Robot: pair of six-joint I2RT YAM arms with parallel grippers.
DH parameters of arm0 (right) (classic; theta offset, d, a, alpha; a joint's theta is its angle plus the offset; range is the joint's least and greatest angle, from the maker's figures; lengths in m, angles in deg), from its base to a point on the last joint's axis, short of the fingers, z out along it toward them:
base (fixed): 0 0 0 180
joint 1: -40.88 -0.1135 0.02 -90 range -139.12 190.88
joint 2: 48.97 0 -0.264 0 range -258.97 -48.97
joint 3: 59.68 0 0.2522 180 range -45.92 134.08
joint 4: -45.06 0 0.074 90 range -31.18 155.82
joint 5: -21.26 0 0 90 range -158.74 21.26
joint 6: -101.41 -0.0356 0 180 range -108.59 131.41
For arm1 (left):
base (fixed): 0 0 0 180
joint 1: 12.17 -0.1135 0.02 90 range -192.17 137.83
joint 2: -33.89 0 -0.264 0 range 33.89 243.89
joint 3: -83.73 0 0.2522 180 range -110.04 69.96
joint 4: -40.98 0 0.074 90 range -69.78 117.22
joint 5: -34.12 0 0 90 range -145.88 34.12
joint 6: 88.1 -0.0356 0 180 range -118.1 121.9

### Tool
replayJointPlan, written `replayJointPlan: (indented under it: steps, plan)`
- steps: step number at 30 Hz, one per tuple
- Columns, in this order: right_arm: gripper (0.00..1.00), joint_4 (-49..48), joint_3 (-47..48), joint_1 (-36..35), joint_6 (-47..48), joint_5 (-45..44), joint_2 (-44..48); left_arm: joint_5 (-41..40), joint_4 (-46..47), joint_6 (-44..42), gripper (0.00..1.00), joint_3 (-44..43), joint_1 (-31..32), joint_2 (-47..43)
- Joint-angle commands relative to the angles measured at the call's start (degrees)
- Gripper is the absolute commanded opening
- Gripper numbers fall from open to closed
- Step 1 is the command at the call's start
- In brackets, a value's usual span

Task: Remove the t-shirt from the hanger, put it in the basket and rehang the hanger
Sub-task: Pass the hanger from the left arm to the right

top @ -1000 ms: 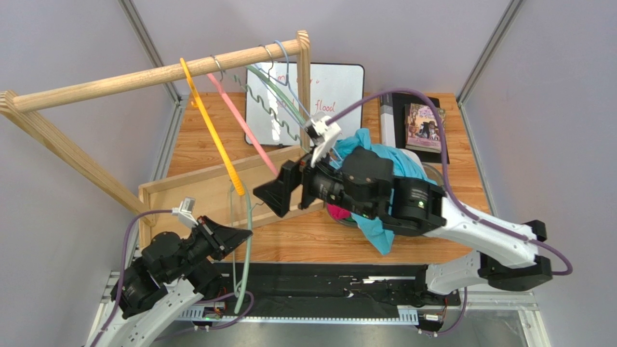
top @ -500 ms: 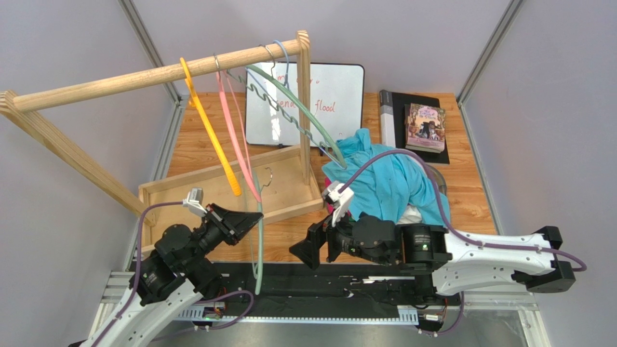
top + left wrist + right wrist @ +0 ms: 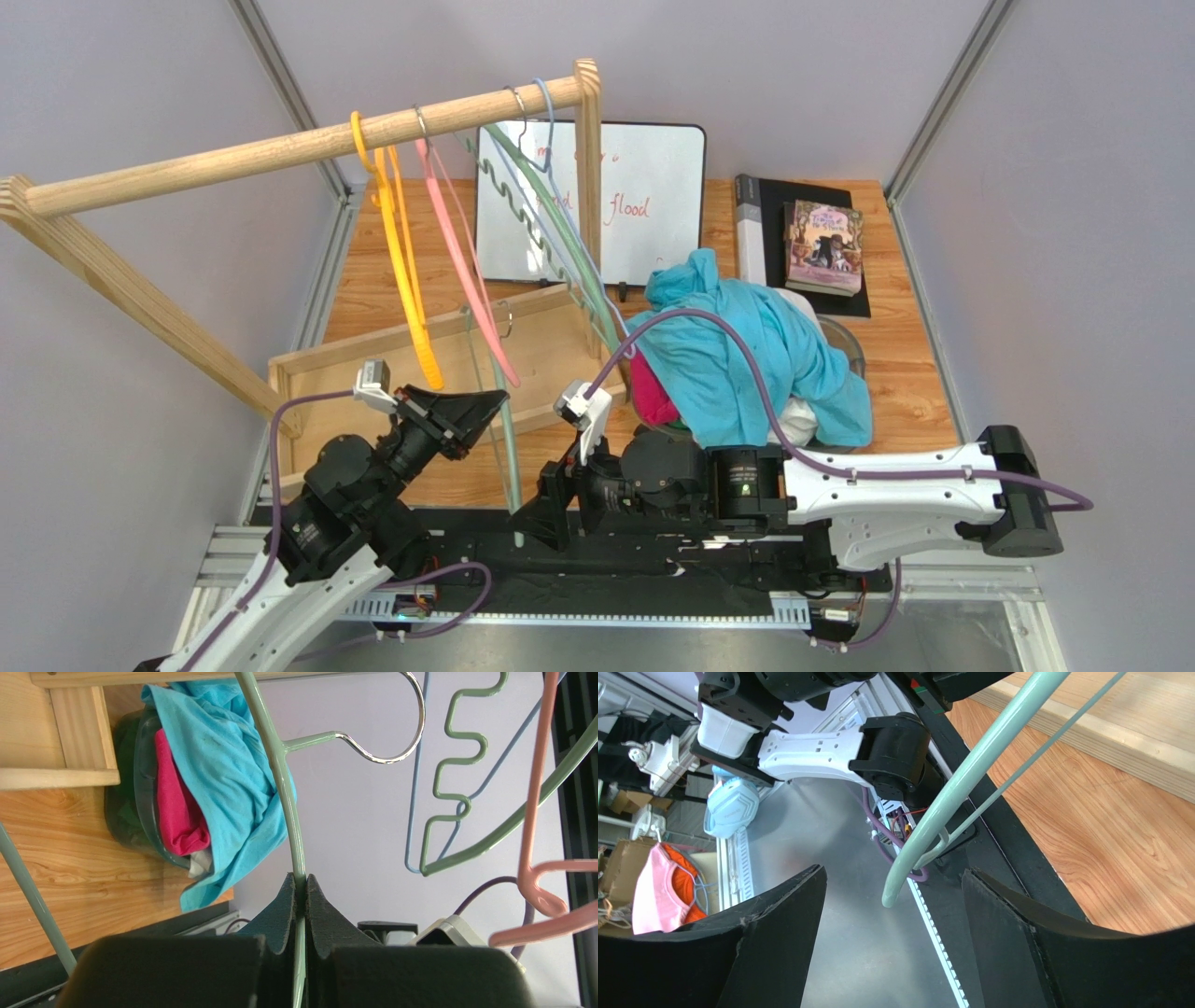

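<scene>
Grey walls stand around a wooden table (image 3: pixel 898 406), and a wooden rail (image 3: pixel 281 146) crosses above it with several coloured hangers on it.

The jaws of the left gripper (image 3: pixel 305 882) are pressed together on the thin rod of the green hanger (image 3: pixel 279 777), a little below its metal hook. The jaws of the right gripper (image 3: pixel 892 882) stand wide apart. In the right wrist view the rounded end of this hanger shows in the gap between them, and I see no contact with either finger.

The hanger carries no cloth. The teal t-shirt (image 3: pixel 744 350) lies in a heap over a bowl (image 3: pixel 126 812) on the right part of the table, together with a red cloth (image 3: pixel 175 805), and well apart from the hanger.

So I judge the shirt is already off, and the step in hand is for the right arm to take the free end of the bare hanger. To do this well, it should first bring the thick tube to the middle between the fingers, and then close on the straight part above the curved tip, not on the thin lower wire beside it. The left grip should be kept firm, so the hanger does not swing into the pink hanger (image 3: pixel 456 266) nearby.
</scene>
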Motion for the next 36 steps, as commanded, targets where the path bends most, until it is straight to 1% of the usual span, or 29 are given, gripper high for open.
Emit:
replayJointPlan:
  steps: [1, 5, 7, 9, 11, 12, 14, 17, 18, 19, 22, 23, 24, 27, 30, 31, 33, 34, 36]
  plan:
    - [0.74, -5.6, -2.1, -0.2, 5.2, 1.5, -0.4, -0.3, 3.9, 2.3, 0.0, 0.3, 0.1, -1.1]
    - [0.74, -3.2, 0.8, -0.2, 9.8, 1.1, -3.4, 0.3, 6.3, 4.3, 0.0, 1.8, 0.1, -1.2]
    - [0.69, -3.5, 1.9, -0.4, 10.6, 1.9, -4.2, 0.6, 6.3, 5.2, 0.0, 1.7, 0.1, -1.3]
    - [0.68, -3.7, 2.1, -0.3, 11.5, 0.8, -5.5, 0.7, 5.8, 4.9, 0.0, 1.4, 0.1, -2.0]
    - [0.62, -3.1, 2.8, -0.4, 12.8, 0.4, -6.0, 0.2, 3.3, 4.7, 0.0, -0.1, 0.1, -1.9]
    - [0.57, -3.0, 3.0, -0.3, 13.5, 0.4, -6.3, 0.0, 1.5, 4.9, 0.0, -0.4, 0.1, -1.9]
    - [0.54, -3.4, 3.3, -0.5, 13.9, 0.8, -6.3, 0.3, 1.6, 4.9, 0.0, -0.3, 0.1, -2.5]
    - [0.43, -3.8, 3.4, -0.4, 13.7, 1.1, -6.5, 0.2, 1.1, 5.5, 0.0, 0.0, 0.1, -3.3]
    - [0.34, -3.9, 3.4, -0.5, 13.7, 1.1, -6.5, 0.3, 1.0, 5.8, 0.0, 0.1, 0.1, -3.5]
    - [0.28, -4.0, 3.3, -0.6, 13.7, 1.1, -6.4, 0.6, 0.9, 6.3, 0.0, 0.2, 0.1, -3.7]
    - [0.13, -5.0, 2.7, -1.2, 12.8, 0.7, -6.1, 1.4, 1.7, 7.3, 0.0, 1.0, 0.1, -4.0]
    - [0.04, -5.2, 2.4, -1.2, 12.4, 0.5, -6.0, 1.7, 1.9, 7.3, 0.0, 1.3, 0.1, -4.0]
    - [0.0, -5.0, 2.3, -1.5, 12.1, 0.0, -6.0, 1.9, 1.8, 7.4, 0.0, 1.4, 0.1, -4.0]
    - [0.0, -3.4, 1.9, -2.1, 9.5, -3.4, -4.7, 2.9, 1.0, 9.4, 0.0, 2.4, 0.1, -4.0]
    - [0.0, -1.9, 0.5, -2.6, 7.7, -5.5, -1.9, 4.5, -1.6, 9.5, 0.15, 3.3, 0.2, -7.8]
    - [0.0, -1.7, 0.1, -2.7, 7.1, -6.2, -1.2, 4.8, -2.7, 8.5, 0.31, 3.2, 0.1, -8.4]
    - [0.0, -0.6, -0.6, -2.8, 5.7, -7.6, 1.1, 5.2, -5.9, 7.7, 0.39, 3.2, 0.1, -10.2]
    - [0.0, -0.4, -1.4, -2.8, 5.5, -7.7, 1.8, 5.9, -7.2, 7.9, 0.45, 3.2, 0.1, -10.6]
    - [0.0, 0.6, -2.1, -2.8, 4.7, -8.4, 2.8, 6.7, -9.1, 7.8, 0.49, 3.4, 0.1, -12.0]
